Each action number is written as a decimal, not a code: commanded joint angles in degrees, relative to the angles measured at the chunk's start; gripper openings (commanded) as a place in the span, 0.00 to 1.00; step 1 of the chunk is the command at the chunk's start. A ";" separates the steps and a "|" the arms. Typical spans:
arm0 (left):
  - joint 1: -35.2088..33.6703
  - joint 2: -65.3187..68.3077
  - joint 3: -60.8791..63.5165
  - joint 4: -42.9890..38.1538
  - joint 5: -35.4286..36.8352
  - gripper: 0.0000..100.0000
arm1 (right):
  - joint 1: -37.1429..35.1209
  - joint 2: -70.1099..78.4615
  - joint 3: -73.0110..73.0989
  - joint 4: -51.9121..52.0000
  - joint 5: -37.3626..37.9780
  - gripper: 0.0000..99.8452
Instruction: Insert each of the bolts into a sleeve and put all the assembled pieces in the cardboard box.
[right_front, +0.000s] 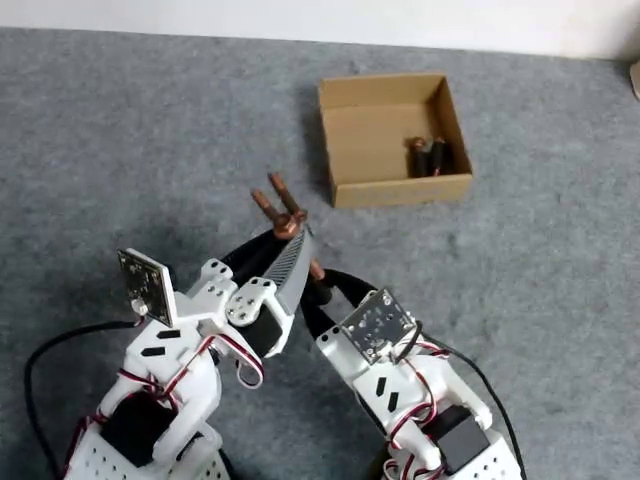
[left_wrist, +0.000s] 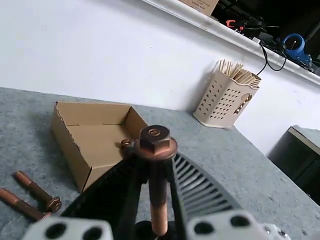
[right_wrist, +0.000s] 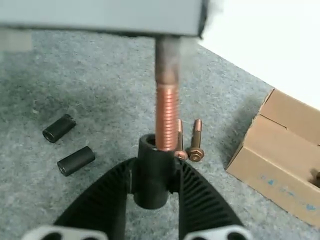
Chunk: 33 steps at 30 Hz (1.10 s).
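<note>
My left gripper (left_wrist: 154, 167) is shut on a copper bolt (left_wrist: 158, 196), head up, its fingers around the shank. My right gripper (right_wrist: 155, 175) is shut on a black sleeve (right_wrist: 151, 172) held upright just below. The bolt's threaded end (right_wrist: 167, 117) comes straight down and its tip sits at the sleeve's mouth. In the high view both grippers meet mid-table, the left gripper (right_front: 293, 246) above the right gripper (right_front: 320, 287). Two loose bolts (right_front: 272, 203) lie just beyond them. Two loose sleeves (right_wrist: 67, 145) lie on the carpet. The cardboard box (right_front: 372, 112) holds assembled pieces (right_front: 428, 157).
The grey carpet (right_front: 150, 150) covers the whole table. The box stands at the back right of the grippers, with its near wall (right_wrist: 280, 175) close to the loose bolts (right_wrist: 189, 142). A perforated holder of sticks (left_wrist: 225, 97) stands by the white wall.
</note>
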 joint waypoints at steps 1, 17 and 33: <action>0.92 0.04 0.57 -1.41 0.00 0.01 | 0.31 -0.57 -0.57 -2.15 0.79 0.01; -1.45 0.48 3.47 -1.23 0.00 0.01 | 0.57 -0.57 -0.57 -2.07 0.97 0.01; 2.07 0.04 10.95 -1.58 -4.31 0.01 | 0.57 -0.57 -0.57 -2.07 0.97 0.01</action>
